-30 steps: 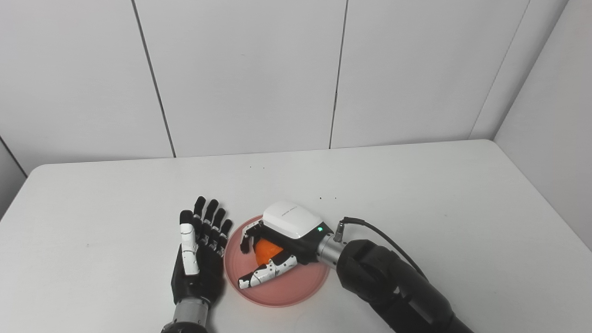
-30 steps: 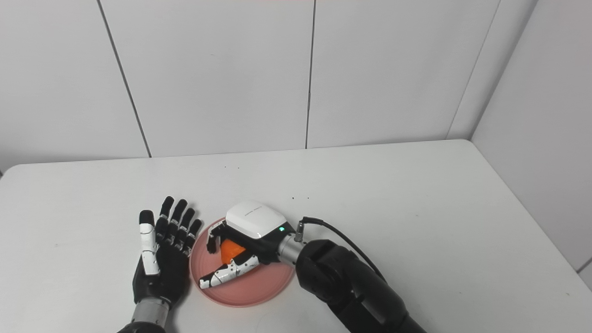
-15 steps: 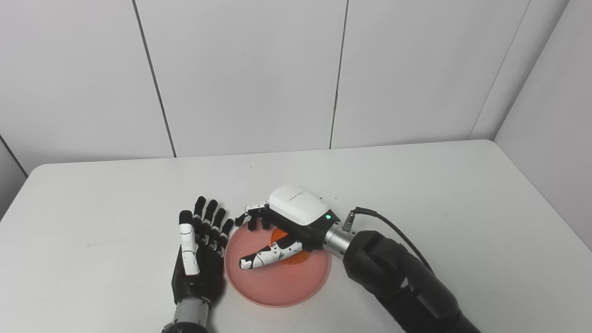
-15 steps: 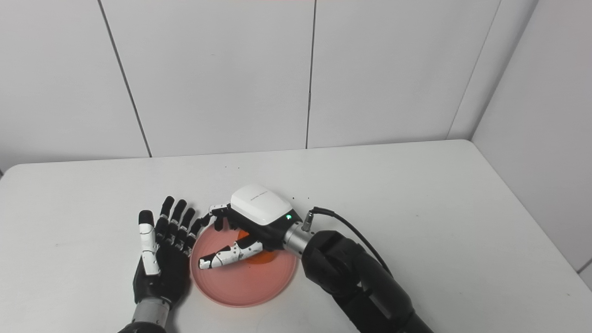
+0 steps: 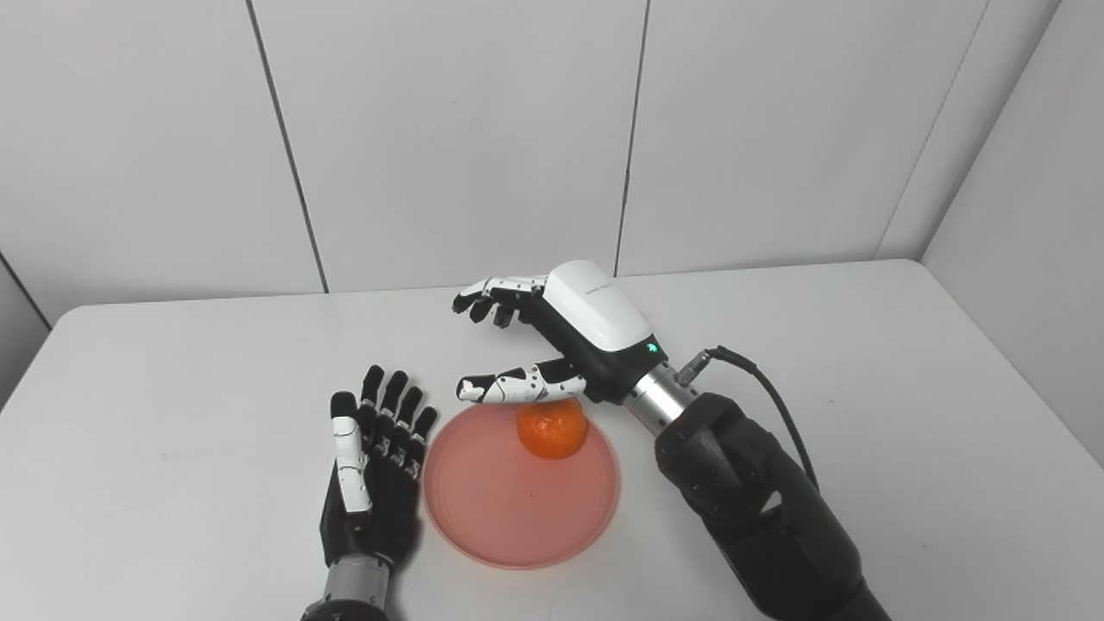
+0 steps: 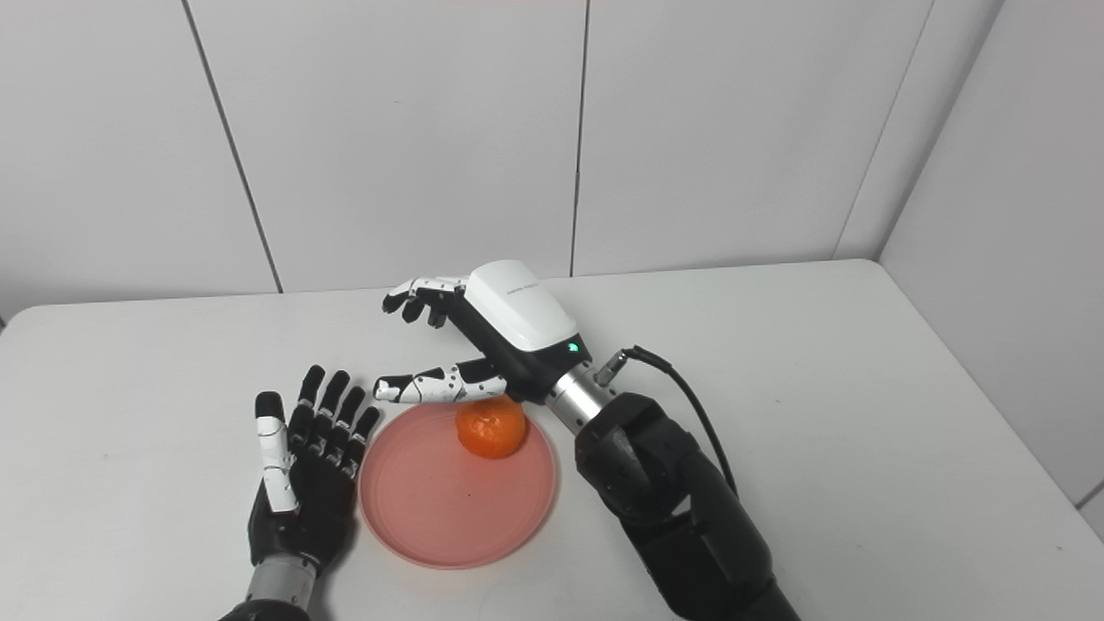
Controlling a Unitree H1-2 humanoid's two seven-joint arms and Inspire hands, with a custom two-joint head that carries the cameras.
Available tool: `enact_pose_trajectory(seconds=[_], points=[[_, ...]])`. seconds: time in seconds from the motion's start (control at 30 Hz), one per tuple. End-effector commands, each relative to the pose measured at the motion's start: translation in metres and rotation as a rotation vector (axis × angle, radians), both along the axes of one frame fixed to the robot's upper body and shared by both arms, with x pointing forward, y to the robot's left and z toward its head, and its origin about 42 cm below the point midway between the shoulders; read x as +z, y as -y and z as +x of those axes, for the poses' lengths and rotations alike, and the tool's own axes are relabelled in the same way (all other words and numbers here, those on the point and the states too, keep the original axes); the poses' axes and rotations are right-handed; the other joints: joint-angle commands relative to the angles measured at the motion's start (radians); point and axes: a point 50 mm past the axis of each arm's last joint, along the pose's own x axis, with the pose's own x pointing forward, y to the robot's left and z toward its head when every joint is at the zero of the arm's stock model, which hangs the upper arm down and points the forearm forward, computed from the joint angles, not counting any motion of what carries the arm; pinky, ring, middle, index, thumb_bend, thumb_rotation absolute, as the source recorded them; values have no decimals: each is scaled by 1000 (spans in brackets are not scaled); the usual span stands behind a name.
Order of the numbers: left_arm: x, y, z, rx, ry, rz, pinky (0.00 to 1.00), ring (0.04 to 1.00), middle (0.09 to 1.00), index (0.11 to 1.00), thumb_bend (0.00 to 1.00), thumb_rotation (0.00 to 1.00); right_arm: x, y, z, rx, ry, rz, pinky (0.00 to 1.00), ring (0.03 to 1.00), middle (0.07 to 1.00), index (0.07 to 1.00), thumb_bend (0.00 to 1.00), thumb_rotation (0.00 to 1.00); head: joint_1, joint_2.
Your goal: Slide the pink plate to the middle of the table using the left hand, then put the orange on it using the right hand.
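The pink plate [image 5: 509,509] lies on the white table near the front edge, close to the middle. An orange [image 5: 552,429] rests on the plate's far right part, free of any hand. My right hand [image 5: 569,332] hovers above and behind the orange, open, fingers spread and pointing left, thumb just over the fruit. My left hand [image 5: 373,470] lies flat and open on the table, palm up, right beside the plate's left rim. In the right eye view the orange [image 6: 492,427] and plate [image 6: 448,509] appear the same way.
The white table [image 5: 819,362] stretches back to grey wall panels and a corner at the right. My right forearm [image 5: 759,509] with its black cable crosses the table's front right part. A few tiny dark specks dot the tabletop.
My right hand let go of the orange, opened, and rose up and back to the right. The orange now rests alone on the plate. The left hand stayed put.
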Motion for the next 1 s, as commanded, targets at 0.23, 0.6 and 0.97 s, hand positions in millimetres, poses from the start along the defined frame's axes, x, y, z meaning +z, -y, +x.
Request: enact_pose_trajectory(seconds=[0.23,0.6,0.97], points=[[-25,-4,-9,80,-89,55,998,991,989,1000,865,840,-13,35,17,-94,-175,531,538,585,626,684,813,1000,5,0],[-12,-42,13,201,221,449,997,968,977,1000,944,828,-67,55,6,-165,-389,892,721,712,717,733,897,1000,17,7],[-19,-50,20,218,279,697,995,999,1000,1000,852,874,-142,55,-22,-253,-570,1051,900,865,830,822,902,1000,25,13]])
